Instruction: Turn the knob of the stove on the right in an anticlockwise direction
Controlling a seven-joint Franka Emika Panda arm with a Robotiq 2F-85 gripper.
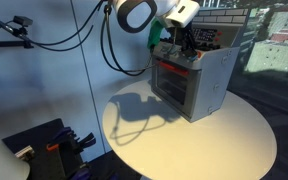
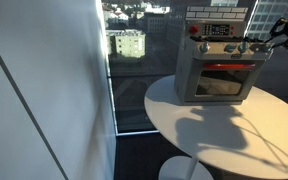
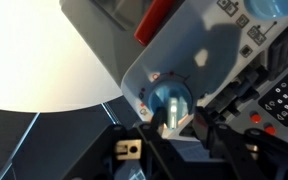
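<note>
Stove [image 2: 219, 70]: grey toy oven with red-handled door, upright on round white tabletop [image 1: 234, 140]. Pincer [image 3: 172, 130]: at the control panel, fingers apart, flanking a blue knob [image 3: 169, 100]; whether they touch it cannot be told.

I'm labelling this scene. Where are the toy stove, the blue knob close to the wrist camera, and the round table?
stove [image 2: 221, 85]: an exterior view, on its red-handled glass door.
blue knob [image 3: 170, 100]: wrist view, on the knob's face.
table [image 1: 234, 135]: an exterior view, on the bare top beside the stove.
</note>
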